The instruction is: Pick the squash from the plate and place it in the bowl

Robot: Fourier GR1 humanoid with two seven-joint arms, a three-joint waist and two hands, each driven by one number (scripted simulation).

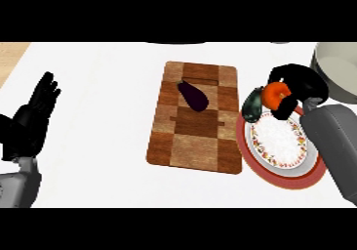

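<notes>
Orange squash beside a separate dark green thing is partly hidden: the black right hand (300, 88) curls over the squash, so its full shape can't be told. Fingers (285, 108) cover part of the squash and a bit of the rim of the round white plate with red patterned border (281, 141). Grey right forearm (340, 146) hides the plate's right edge and is cut off by the right edge of the view. Large grey bowl (340, 68) at upper right is cropped by the view's edge; only its left part shows. Left forearm (16, 188) is cut off at bottom left.
</notes>
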